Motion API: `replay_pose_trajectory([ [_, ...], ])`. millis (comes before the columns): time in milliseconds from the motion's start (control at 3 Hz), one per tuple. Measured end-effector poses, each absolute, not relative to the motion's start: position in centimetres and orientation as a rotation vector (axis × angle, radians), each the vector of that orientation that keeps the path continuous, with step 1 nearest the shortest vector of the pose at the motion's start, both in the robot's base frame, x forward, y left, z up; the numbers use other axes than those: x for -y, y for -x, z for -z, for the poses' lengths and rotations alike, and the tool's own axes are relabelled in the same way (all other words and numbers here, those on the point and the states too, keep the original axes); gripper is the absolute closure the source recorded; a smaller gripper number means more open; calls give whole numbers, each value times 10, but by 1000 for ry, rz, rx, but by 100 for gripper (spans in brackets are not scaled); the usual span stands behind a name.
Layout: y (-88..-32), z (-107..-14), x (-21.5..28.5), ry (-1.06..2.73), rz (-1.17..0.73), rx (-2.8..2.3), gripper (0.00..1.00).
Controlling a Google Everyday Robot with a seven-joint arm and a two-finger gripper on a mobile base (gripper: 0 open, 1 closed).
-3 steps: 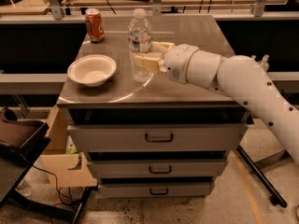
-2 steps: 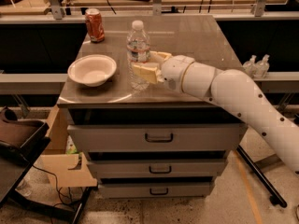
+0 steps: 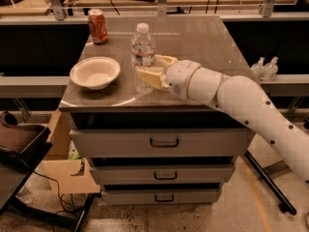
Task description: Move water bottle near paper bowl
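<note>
Gripper is sitting at frame centre, its jaws opening at the lower body of the upright water bottle. The paper bowl is lying near, directly left of the bottle, and the bottle has been lowered onto the table.
</note>
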State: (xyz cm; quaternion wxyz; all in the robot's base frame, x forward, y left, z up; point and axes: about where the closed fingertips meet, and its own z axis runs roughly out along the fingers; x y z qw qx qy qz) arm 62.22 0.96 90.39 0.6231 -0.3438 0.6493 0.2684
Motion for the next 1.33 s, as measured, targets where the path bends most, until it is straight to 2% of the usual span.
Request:
replay_pose_trajectory([
  [1000,-621,-904,-15,798,-622,-1488,13],
  [1333,-621,-905,-17,801,-624,-1487,0],
])
